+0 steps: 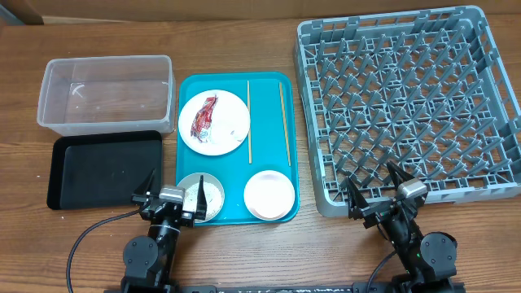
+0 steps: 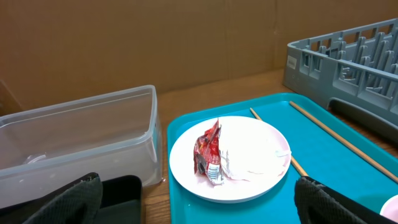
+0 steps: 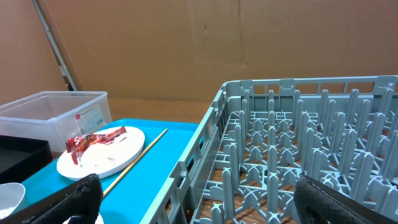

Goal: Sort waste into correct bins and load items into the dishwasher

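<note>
A white plate [image 1: 214, 122] on the teal tray [image 1: 273, 98] holds a crumpled red-and-white wrapper [image 1: 204, 116] and a white tissue [image 2: 249, 152]. Two chopsticks [image 1: 249, 120] [image 1: 284, 122] lie on the tray to its right. A white bowl [image 1: 208, 195] with small whitish bits and a second white bowl [image 1: 269, 195] sit at the tray's front. My left gripper [image 1: 174, 189] is open and empty, low over the front-left of the tray [image 2: 198, 208]. My right gripper [image 1: 374, 189] is open and empty at the front-left corner of the grey dish rack [image 1: 407, 98] [image 3: 199, 205].
The clear tub [image 1: 106, 94] stands at the back left, with the black tray [image 1: 102, 167] in front of it. Both are empty. A cardboard wall closes the far side of the table.
</note>
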`<state>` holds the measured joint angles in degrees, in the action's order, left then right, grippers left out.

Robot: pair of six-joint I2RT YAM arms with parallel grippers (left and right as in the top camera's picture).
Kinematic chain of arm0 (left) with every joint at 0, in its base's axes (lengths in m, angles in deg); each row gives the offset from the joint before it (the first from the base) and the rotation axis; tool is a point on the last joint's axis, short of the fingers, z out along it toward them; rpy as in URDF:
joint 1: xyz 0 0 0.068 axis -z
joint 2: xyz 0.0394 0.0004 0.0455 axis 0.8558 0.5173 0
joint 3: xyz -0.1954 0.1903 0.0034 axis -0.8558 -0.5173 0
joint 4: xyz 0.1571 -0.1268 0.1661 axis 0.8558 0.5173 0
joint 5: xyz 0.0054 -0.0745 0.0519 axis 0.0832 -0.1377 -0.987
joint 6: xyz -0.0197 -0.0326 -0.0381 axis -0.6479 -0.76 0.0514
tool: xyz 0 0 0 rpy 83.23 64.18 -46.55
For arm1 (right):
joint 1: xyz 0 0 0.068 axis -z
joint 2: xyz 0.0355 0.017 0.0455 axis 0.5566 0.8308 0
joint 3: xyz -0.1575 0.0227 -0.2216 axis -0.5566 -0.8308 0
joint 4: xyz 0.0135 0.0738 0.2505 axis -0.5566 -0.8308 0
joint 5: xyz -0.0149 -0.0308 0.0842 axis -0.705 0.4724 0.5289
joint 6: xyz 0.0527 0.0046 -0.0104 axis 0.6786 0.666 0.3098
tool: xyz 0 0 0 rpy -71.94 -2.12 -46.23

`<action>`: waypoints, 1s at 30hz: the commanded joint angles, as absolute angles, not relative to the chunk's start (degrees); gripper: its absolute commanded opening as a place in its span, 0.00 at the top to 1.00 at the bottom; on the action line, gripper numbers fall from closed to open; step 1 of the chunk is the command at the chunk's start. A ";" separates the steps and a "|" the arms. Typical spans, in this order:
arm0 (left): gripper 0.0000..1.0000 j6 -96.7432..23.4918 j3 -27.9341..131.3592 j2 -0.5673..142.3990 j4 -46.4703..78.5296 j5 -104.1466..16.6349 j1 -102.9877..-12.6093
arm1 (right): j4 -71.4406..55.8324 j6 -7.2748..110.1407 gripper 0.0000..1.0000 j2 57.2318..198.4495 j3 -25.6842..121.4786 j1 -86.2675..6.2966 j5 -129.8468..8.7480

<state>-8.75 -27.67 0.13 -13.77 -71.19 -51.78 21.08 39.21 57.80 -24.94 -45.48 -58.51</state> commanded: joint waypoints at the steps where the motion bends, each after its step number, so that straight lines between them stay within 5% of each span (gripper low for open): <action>1: 0.00 -7.68 -27.89 -0.37 -13.77 -71.38 -52.17 | 21.32 39.19 0.00 57.23 -25.53 -45.70 -58.62; 30: 0.00 -7.70 -27.89 -0.37 -13.77 -71.38 -52.17 | 21.32 39.19 0.00 57.23 -25.53 -45.70 -58.64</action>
